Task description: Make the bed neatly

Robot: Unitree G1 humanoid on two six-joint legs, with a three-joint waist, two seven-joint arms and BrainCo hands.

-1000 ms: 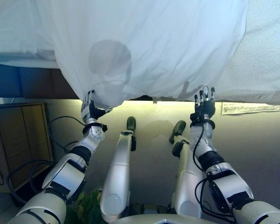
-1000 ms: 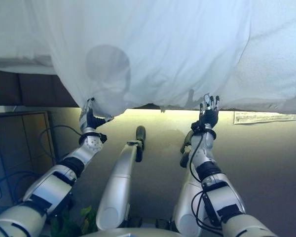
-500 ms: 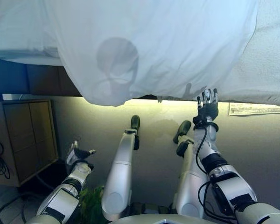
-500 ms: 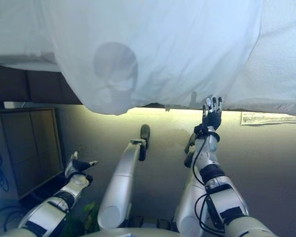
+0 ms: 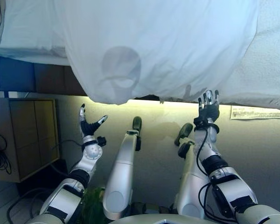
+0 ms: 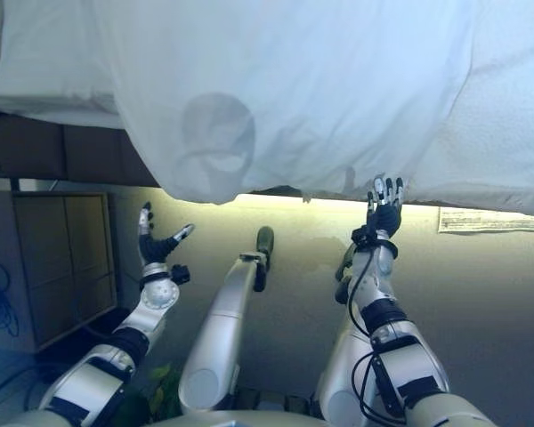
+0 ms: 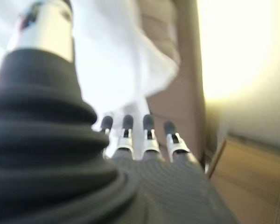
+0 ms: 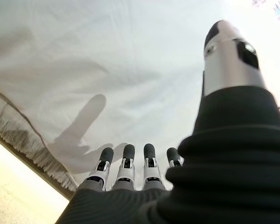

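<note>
White sheet [image 5: 163,46]: upper frame, draping off the bed edge | left hand [image 5: 87,125]: lower left, fingers spread, empty | right hand [image 5: 208,108]: fingers straight at the sheet's hem, centre right

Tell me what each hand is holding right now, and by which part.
Nothing is held. The left hand is open below the sheet, apart from it. The right hand reaches the sheet's hanging edge with straight fingers, gripping nothing.
</note>
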